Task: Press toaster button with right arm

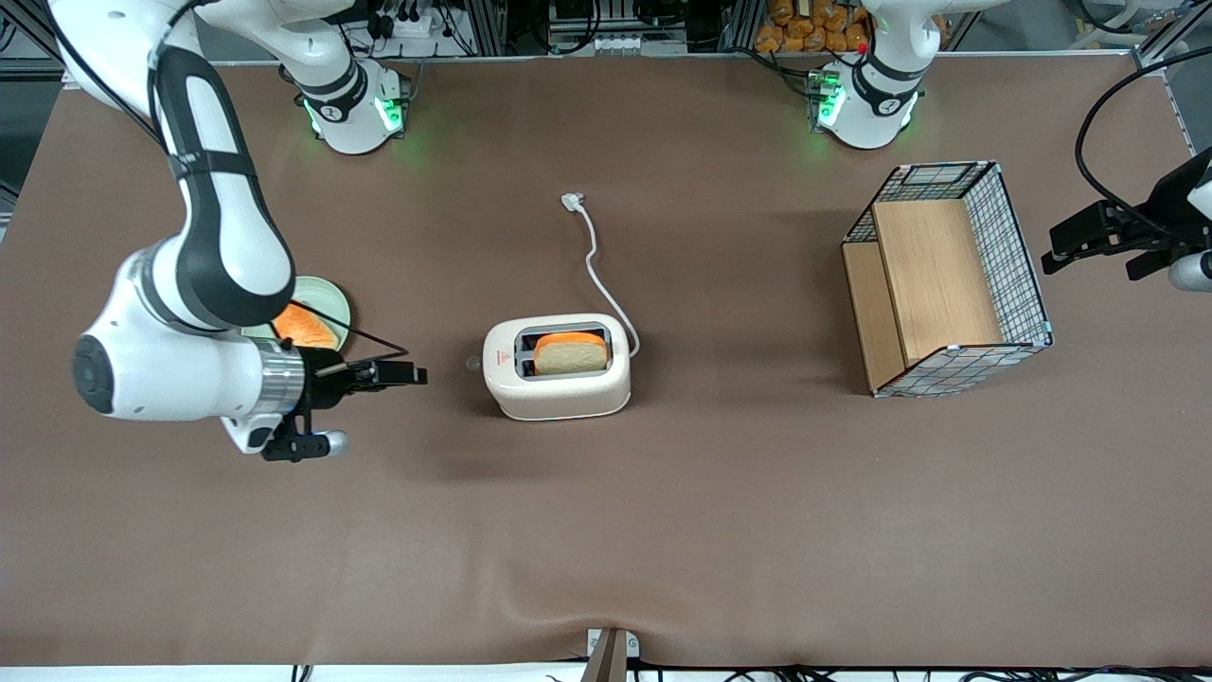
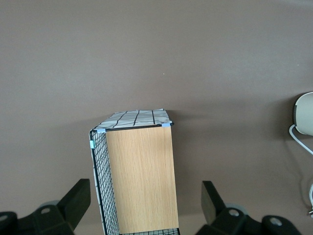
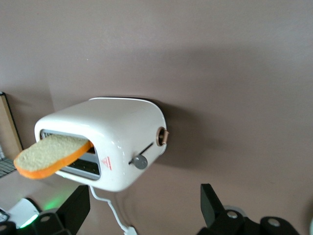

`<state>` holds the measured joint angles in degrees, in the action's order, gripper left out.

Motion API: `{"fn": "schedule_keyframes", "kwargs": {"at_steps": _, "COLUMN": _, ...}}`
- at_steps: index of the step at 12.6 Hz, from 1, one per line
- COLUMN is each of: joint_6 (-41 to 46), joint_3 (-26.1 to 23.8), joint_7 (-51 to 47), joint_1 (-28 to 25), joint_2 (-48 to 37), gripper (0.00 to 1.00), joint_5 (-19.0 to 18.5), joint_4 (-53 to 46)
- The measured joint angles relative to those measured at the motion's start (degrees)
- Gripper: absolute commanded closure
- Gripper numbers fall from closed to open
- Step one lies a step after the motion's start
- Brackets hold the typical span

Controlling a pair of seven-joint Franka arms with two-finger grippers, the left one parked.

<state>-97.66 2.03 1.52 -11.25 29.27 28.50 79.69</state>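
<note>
The white toaster (image 1: 559, 393) stands mid-table with a slice of bread (image 1: 570, 352) sticking out of one slot. Its small grey button (image 1: 472, 362) projects from the narrow end face that points toward the working arm's end of the table. My right arm's gripper (image 1: 415, 376) hovers level with that end, a short gap away from the button and pointing at it. In the right wrist view the toaster (image 3: 122, 132) shows its end face with the grey button (image 3: 140, 161) on a slot, and the gripper (image 3: 143, 209) is open with nothing between its fingers.
A pale green plate (image 1: 333, 298) with an orange-crusted slice (image 1: 308, 330) lies partly under my arm. The toaster's white cord (image 1: 595, 270) runs away from the front camera to its plug (image 1: 573, 201). A wire-and-wood basket (image 1: 1018, 256) stands toward the parked arm's end.
</note>
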Motion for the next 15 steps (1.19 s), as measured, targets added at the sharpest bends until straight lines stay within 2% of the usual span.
{"fn": "schedule_keyframes", "kwargs": {"at_steps": 2, "joint_6": 4.61, "joint_3": 0.14, "joint_7": -0.01, "joint_1": 0.7, "joint_2": -0.01, "gripper": 0.0, "joint_5": -2.43, "joint_4": -4.26}}
{"fn": "schedule_keyframes", "kwargs": {"at_steps": 6, "joint_6": 10.71, "joint_3": 0.31, "joint_7": 0.0, "joint_1": 4.5, "joint_2": -0.06, "gripper": 0.0, "joint_5": -4.14, "joint_4": -9.57}}
{"fn": "schedule_keyframes", "kwargs": {"at_steps": 9, "joint_6": 12.59, "joint_3": -0.12, "joint_7": 0.02, "joint_1": 5.31, "joint_2": -0.92, "gripper": 0.0, "joint_5": -10.92, "joint_4": -13.45}}
{"fn": "schedule_keyframes", "kwargs": {"at_steps": 15, "joint_6": 18.32, "joint_3": -0.77, "joint_7": -0.09, "joint_1": 7.89, "joint_2": -7.73, "gripper": 0.0, "joint_5": -18.98, "joint_4": -16.99}}
